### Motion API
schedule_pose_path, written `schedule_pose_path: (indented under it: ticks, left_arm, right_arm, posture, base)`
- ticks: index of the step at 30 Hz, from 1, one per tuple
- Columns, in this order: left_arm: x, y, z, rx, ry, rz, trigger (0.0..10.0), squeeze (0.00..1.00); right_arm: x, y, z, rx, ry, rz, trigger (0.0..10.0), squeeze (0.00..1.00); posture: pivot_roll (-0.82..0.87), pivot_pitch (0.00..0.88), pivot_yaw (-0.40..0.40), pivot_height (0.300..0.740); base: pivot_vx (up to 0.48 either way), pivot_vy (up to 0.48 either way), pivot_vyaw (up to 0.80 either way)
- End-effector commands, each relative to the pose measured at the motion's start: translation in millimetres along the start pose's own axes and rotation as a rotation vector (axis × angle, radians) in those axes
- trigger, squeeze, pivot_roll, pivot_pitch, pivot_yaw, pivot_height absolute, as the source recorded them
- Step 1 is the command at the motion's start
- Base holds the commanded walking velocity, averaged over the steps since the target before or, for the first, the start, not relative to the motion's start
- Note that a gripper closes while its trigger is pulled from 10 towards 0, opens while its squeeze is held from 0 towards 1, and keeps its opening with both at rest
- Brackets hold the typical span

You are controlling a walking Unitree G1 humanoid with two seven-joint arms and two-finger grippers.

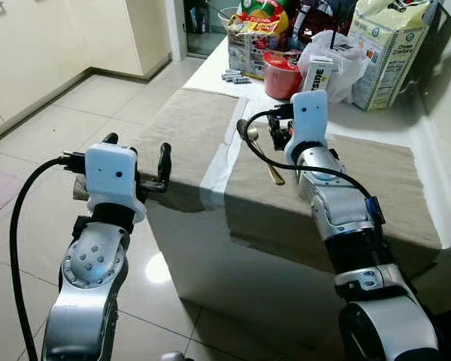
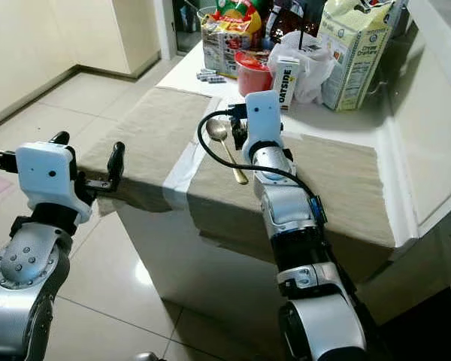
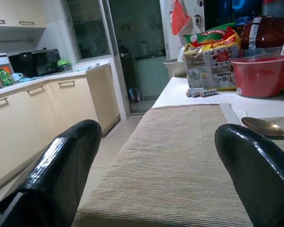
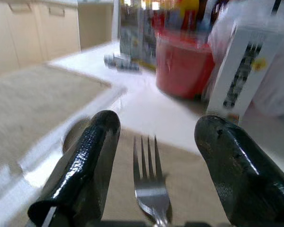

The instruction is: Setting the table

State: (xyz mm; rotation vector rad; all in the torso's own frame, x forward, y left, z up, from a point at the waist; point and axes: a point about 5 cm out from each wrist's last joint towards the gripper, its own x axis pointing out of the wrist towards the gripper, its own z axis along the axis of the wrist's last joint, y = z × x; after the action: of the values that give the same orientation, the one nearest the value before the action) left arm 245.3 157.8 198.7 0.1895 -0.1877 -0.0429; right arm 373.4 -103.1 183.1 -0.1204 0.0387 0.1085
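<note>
A kitchen with pale floor tiles and a white table (image 1: 210, 71) carrying two beige placemats. Nearest, the left gripper (image 1: 139, 162) hangs open at the near edge of the left placemat (image 1: 192, 124), holding nothing. On the right placemat (image 2: 338, 169), near its left edge, a spoon (image 2: 225, 147) lies beside the right gripper (image 2: 240, 124), whose fingers stand apart around a fork (image 4: 149, 189) on the mat. The step looks like laying cutlery; next, either closing on the fork or backing off. Groceries crowd the far edge.
</note>
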Motion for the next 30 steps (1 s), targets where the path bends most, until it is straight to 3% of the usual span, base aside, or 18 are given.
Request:
schedule_pose_path:
  ticks: [1, 10, 18, 24, 28, 30]
  left_arm:
    - [1.8, -0.3, 1.3, 0.007, -0.009, -0.001, 10.0, 0.0]
    - [1.2, -0.8, 2.8, 0.008, -0.012, -0.002, 10.0, 0.0]
    - [-0.2, -1.1, 3.9, 0.007, -0.01, -0.003, 10.0, 0.0]
    - [1.0, -0.1, 4.2, 0.01, -0.011, 0.002, 10.0, 0.0]
    - [0.3, -1.5, 3.2, 0.005, -0.008, 0.002, 10.0, 0.0]
    - [0.1, -2.1, 3.1, 0.002, -0.007, 0.001, 10.0, 0.0]
  right_arm:
    - [3.3, -6.6, -5.7, 0.0, 0.053, -0.03, 10.0, 0.0]
    - [3.8, -8.0, -30.9, -0.003, 0.208, -0.021, 10.0, 0.0]
    - [1.0, -4.8, -53.5, 0.108, 0.361, -0.003, 10.0, 0.0]
    - [0.8, -5.1, -55.3, 0.123, 0.375, 0.003, 10.0, 0.0]
    - [-3.0, -6.8, -70.8, 0.14, 0.449, 0.006, 10.0, 0.0]
    - [-8.8, -10.0, -89.6, 0.139, 0.525, -0.004, 10.0, 0.0]
  posture:
    - [0.06, 0.0, 0.022, 0.728]
    - [0.07, 0.001, 0.019, 0.728]
    - [0.07, 0.012, 0.022, 0.728]
    - [0.07, 0.012, 0.022, 0.728]
    - [0.07, 0.012, 0.022, 0.728]
    - [0.07, 0.012, 0.022, 0.728]
  base:
    - [0.0, 0.0, 0.0]
    - [0.0, 0.0, 0.0]
    - [0.0, 0.0, 0.0]
    - [0.0, 0.0, 0.0]
    - [0.0, 0.0, 0.0]
    - [0.0, 0.0, 0.0]
